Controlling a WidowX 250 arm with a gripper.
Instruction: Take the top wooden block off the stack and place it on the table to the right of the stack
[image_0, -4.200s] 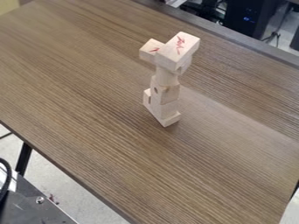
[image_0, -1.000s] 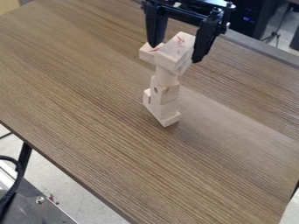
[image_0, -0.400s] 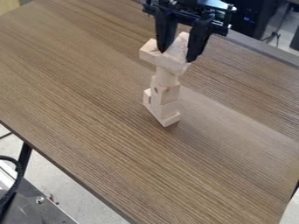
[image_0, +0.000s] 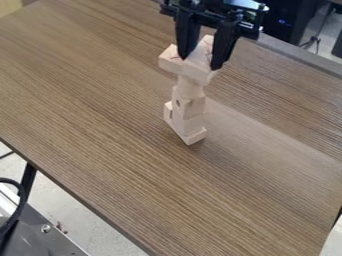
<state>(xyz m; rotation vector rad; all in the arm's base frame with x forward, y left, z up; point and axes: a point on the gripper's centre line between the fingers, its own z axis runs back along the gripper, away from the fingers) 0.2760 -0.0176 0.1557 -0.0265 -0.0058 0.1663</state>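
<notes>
At the top of the camera view the black gripper (image_0: 199, 63) hangs over the wooden tower, its fingers pressed on both sides of the top block (image_0: 202, 53). That pale block has red marks and rests on the tower. Left of it, a second crosswise block (image_0: 172, 56) sticks out. Below them stand a round piece (image_0: 190, 88), a stack of light blocks (image_0: 189, 107) and a flat base piece (image_0: 194, 136) on the table. The tower is upright; part of the top block is hidden behind the fingers.
The brown wood-grain table (image_0: 113, 130) surrounds the tower. Dark equipment (image_0: 287, 22) stands beyond its far right edge. A metal plate (image_0: 47, 240) with a black cable (image_0: 20, 200) lies beyond the near left edge.
The gripper came in from the top edge and its fingers closed in on the top block. Since the last earlier frame, gripper and top block have shifted slightly left.
</notes>
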